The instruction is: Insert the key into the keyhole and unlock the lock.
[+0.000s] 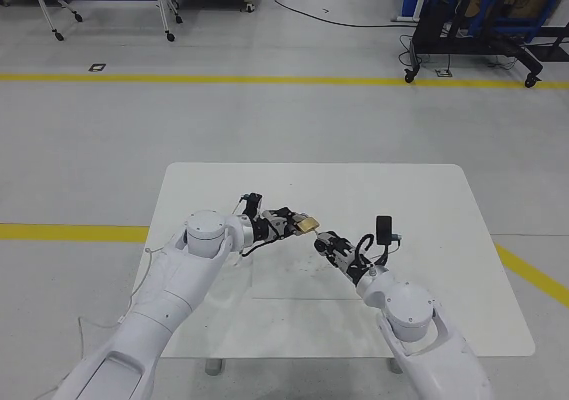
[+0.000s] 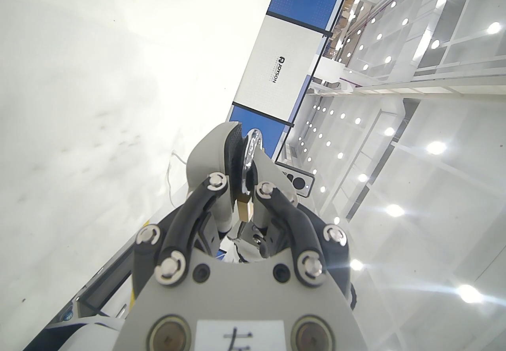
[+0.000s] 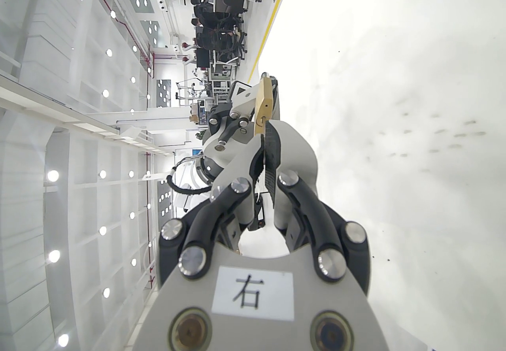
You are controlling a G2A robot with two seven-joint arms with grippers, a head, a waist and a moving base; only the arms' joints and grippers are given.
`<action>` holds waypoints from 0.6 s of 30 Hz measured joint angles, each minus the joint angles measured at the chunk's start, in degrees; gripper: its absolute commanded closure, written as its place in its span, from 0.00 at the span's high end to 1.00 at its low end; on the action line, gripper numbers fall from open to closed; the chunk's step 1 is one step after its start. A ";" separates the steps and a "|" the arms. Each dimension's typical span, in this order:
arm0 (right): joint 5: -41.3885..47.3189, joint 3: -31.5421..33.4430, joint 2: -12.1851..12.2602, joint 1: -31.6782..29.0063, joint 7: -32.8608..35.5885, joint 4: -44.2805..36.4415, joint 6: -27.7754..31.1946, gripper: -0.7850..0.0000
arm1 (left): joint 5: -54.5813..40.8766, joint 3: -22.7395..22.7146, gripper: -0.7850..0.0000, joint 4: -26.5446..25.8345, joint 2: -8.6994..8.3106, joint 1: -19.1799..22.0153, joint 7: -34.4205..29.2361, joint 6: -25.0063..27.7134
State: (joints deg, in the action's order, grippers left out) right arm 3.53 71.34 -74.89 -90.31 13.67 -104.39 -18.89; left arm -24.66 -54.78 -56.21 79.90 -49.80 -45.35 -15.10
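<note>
A brass padlock (image 1: 307, 224) hangs above the middle of the white table (image 1: 424, 200), and my left gripper (image 1: 290, 222) is shut on it. Between that gripper's fingers (image 2: 221, 155) I see the silvery shackle (image 2: 250, 155) and a bit of brass (image 2: 245, 209). My right gripper (image 1: 327, 241) faces it from the other side, its fingertips right at the lock. In the right wrist view the lock body (image 3: 264, 101) stands edge-on past my right gripper (image 3: 265, 128), keyhole end toward it. The pads are pressed together on the key, which is almost wholly hidden.
A thin clear sheet (image 1: 289, 282) lies flat on the table under the grippers. A small black device (image 1: 384, 229) stands up from the right wrist. Bare tabletop lies to the far right and at the back. Carts stand on the floor far behind.
</note>
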 measured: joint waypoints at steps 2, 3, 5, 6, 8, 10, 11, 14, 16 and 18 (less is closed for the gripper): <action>0.12 -0.10 -0.03 0.24 -0.18 0.24 -0.09 0.00 | 0.02 0.03 0.00 0.07 0.01 0.06 -0.16 0.07; 0.31 -0.11 -0.04 0.33 -0.29 0.34 -0.11 0.00 | 0.17 0.09 0.00 0.10 0.02 0.10 -0.22 0.10; 0.51 -0.10 -0.05 0.41 -0.37 0.39 -0.14 0.00 | 0.34 0.18 0.00 0.13 0.03 0.12 -0.24 0.14; 0.55 -0.10 -0.05 0.44 -0.37 0.38 -0.18 0.00 | 0.40 0.22 0.00 0.15 0.04 0.13 -0.28 0.14; 0.53 -0.12 -0.04 0.49 -0.41 0.31 -0.26 0.00 | 0.42 0.25 0.00 0.17 0.05 0.17 -0.35 0.13; 0.36 -0.18 -0.04 0.54 -0.77 0.20 -0.51 0.00 | 0.37 0.23 0.00 0.21 0.06 0.16 -0.35 0.25; 0.19 -0.22 -0.05 0.56 -1.17 0.15 -0.68 0.00 | 0.31 0.22 0.00 0.29 0.08 0.15 -0.29 0.11; -0.98 -0.95 -0.16 0.62 -3.05 -0.05 -1.29 0.00 | 0.15 0.15 0.00 0.42 0.14 0.22 0.78 -1.07; -1.73 -1.77 -0.27 0.77 -4.02 -0.02 -1.59 0.00 | -0.19 0.02 0.00 0.38 0.18 0.18 1.35 -1.37; -1.72 -2.39 -0.39 0.96 -4.58 0.13 -1.74 0.00 | -0.25 -0.04 0.00 0.27 0.20 0.15 1.56 -1.32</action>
State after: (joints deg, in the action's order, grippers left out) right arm 1.82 68.95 -75.28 -89.35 9.09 -104.26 -20.63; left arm -24.91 -54.82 -55.94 80.10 -49.65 -43.79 -16.42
